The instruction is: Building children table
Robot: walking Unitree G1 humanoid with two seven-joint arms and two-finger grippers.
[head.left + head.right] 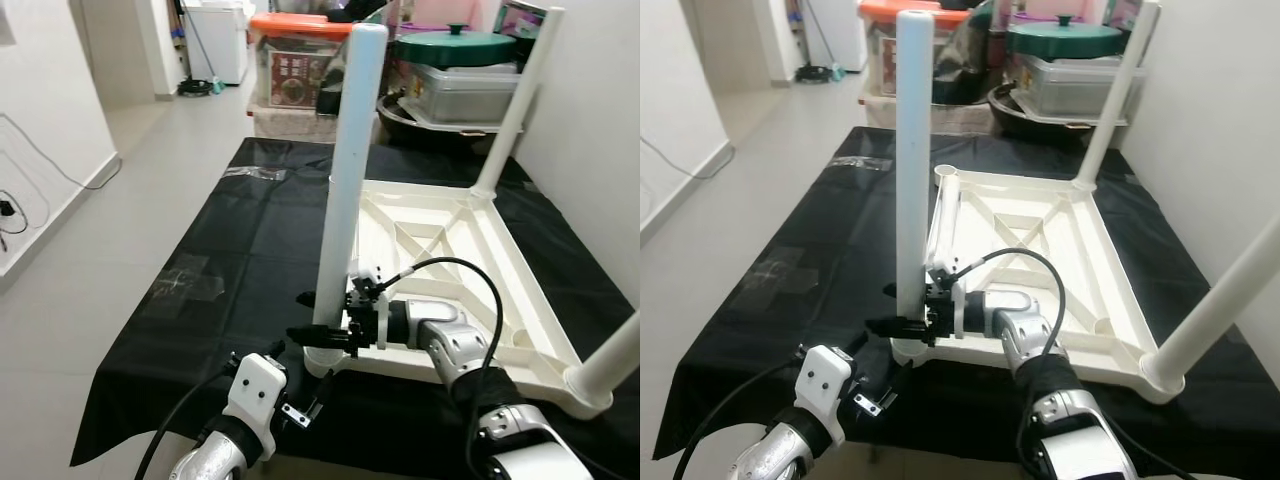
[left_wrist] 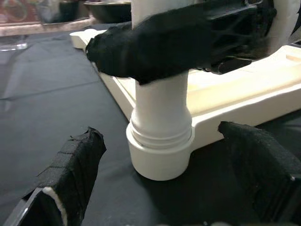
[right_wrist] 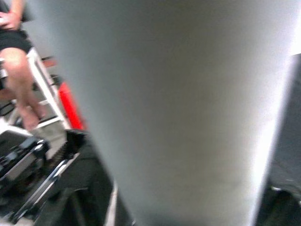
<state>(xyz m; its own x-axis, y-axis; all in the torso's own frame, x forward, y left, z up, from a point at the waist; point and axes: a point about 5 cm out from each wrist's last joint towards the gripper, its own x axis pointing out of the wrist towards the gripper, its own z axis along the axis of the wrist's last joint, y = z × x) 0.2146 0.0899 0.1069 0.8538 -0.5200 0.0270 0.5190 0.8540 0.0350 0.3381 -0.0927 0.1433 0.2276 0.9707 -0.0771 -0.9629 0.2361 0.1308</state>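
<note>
A white children's table top (image 1: pixel 500 290) lies upside down on a black cloth (image 1: pixel 250 250). The near-left table leg (image 1: pixel 345 170) stands upright in its corner socket (image 2: pixel 160 150). My right gripper (image 1: pixel 315 320) is shut on this leg just above the socket; one of its fingers (image 2: pixel 150 44) crosses the leg in the left wrist view. My left gripper (image 2: pixel 162 134) is open, low in front of the socket, its fingers on either side and not touching. Two more legs stand at the far right (image 1: pixel 520 100) and near right (image 1: pixel 610 365) corners. The far-left socket (image 1: pixel 945 172) holds no leg.
Behind the cloth are a clear box with an orange lid (image 1: pixel 290 60), a grey bin (image 1: pixel 470 90) and a green pot lid (image 1: pixel 455 45). A white wall (image 1: pixel 600 120) runs close on the right. Tiled floor (image 1: pixel 150 180) lies on the left. A seated person's legs (image 3: pixel 23 70) are nearby.
</note>
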